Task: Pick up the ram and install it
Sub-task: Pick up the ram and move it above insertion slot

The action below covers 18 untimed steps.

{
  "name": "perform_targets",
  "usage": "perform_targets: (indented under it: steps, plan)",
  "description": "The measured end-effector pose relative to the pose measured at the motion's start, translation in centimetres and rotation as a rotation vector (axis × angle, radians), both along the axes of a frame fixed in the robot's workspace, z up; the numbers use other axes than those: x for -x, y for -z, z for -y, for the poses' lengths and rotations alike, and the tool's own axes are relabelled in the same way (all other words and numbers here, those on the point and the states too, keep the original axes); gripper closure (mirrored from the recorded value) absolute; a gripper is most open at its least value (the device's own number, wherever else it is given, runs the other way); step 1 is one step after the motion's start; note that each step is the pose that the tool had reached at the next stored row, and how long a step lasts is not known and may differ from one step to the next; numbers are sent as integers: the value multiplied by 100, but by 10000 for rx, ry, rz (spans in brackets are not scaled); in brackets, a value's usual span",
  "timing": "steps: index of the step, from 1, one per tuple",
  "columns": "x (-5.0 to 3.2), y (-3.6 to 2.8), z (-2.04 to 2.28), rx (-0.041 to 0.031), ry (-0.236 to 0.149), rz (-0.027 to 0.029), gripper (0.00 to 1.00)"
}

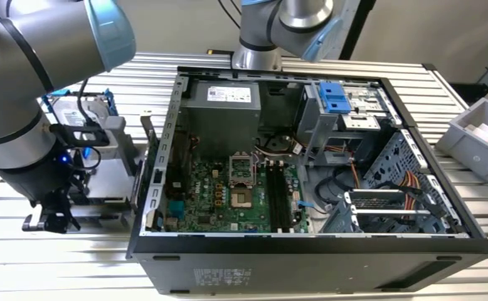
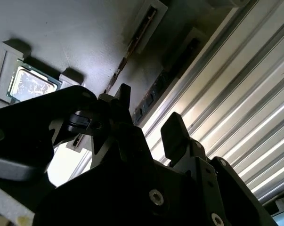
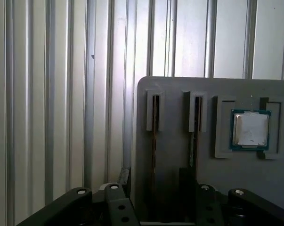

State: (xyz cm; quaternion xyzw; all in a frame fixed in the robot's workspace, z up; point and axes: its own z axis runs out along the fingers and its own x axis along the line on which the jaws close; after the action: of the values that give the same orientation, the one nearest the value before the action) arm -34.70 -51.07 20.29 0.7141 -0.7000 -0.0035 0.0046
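**Grey-green ram on edge, my pincer astride it**

Thin board, so I judge it light, stiff and easy to crack. The hold belongs across its flat faces, mid-length, with a gentle squeeze. The ram (image 3: 154, 120) stands on edge in a slot of the grey holder (image 3: 179, 155) on the ribbed desk (image 3: 47, 94), in the slot farther from the silver processor (image 3: 249, 129). My pincer (image 3: 156, 173) is spread wide and holds nothing, with one finger either side of that stick, not touching it as far as I can see. In the exterior view the open computer case (image 1: 311, 244) sits well apart, toward that view's right.
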Motion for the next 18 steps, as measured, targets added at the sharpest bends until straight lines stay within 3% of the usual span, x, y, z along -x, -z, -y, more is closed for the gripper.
perform_targets:
  steps: [18]
  plan:
    - [13,95,24,-1,109,0,0]
